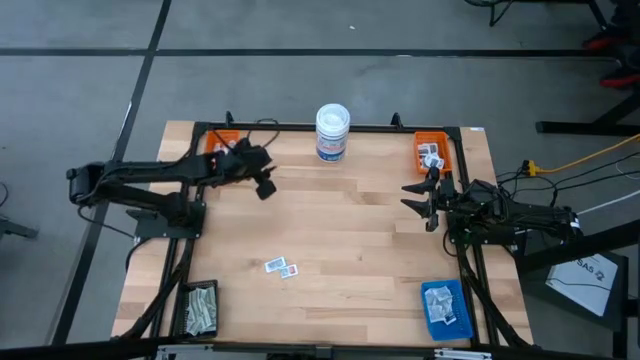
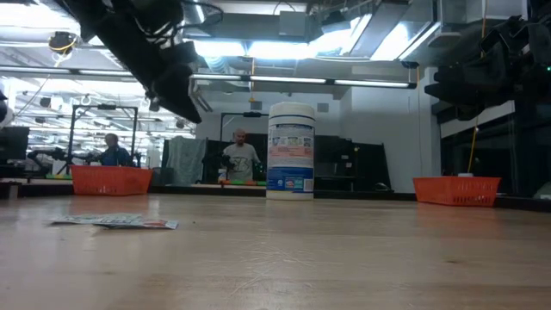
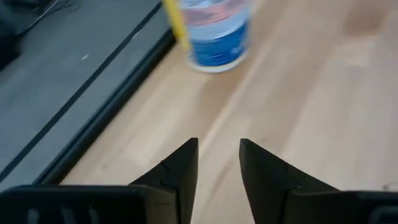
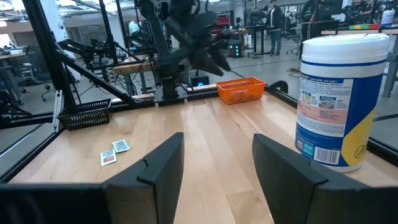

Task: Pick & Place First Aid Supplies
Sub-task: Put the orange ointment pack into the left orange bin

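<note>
We are seeing two small packets (image 1: 281, 267) lying flat on the bare wood near the front middle of the table (image 1: 340, 230), touching or nearly touching each other. They are lying well apart from both grippers, with nothing between either pair of fingers.

The high view alone is showing where the other supplies are sitting: more packets in the blue tray (image 1: 446, 308) at the front right corner, pale strips in the black basket (image 1: 201, 308) at the front left corner, and a few packets in the orange tray (image 1: 433, 152) at the rear right corner. A second orange tray (image 1: 222, 142) is sitting at the rear left corner, partly under the left arm.

The low view is showing the loose packets (image 2: 116, 222) as a thin flat pile, and people standing in the room beyond the table.

The right wrist view is showing the same two packets (image 4: 115, 151) ahead of the right gripper (image 4: 214, 158), whose fingers are standing spread and empty, with the white tub (image 4: 339, 99) just beside them.

The left wrist view is not showing any packets. The left gripper (image 3: 219, 163) is hovering over bare wood with its fingers slightly apart and empty, and the tub (image 3: 214, 31) is standing ahead of them near the table's edge.
</note>
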`<state>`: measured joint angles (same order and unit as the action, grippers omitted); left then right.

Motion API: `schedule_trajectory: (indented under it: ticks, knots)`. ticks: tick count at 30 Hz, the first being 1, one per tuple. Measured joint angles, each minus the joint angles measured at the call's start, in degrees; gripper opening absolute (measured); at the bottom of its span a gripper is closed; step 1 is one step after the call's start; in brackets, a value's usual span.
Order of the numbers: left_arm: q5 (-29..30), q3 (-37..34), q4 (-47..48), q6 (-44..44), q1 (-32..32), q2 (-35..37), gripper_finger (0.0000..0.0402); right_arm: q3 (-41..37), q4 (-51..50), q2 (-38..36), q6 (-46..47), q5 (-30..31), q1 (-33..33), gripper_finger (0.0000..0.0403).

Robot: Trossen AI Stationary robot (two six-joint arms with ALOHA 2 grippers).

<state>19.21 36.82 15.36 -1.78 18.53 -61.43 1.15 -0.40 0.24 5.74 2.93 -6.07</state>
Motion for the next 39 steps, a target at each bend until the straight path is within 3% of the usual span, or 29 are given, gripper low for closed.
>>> schedule_trajectory:
  ticks: [10,14,20,27,39]
  knots:
    - [-4.3,0.0,-1.1,-2.4,-14.0,0.0,0.0106,0.0,0.0,0.0,0.0,0.0,0.0,0.0191]
    - [-7.4,0.0,-1.1,0.5,-20.2,-0.3,0.0105,0.0,0.0,0.0,0.0,0.0,0.0,0.0191]
    - [-7.6,0.0,-1.0,1.0,-28.4,-2.3,0.0104,0.0,0.0,0.0,0.0,0.0,0.0,0.0191]
    - [-7.9,0.0,-1.0,-2.9,-35.1,-7.6,0.0104,0.0,0.0,0.0,0.0,0.0,0.0,0.0191]
    - [-13.3,0.0,-3.5,-12.8,-42.7,-19.2,0.0106,0.0,0.0,0.0,0.0,0.0,0.0,0.0191]
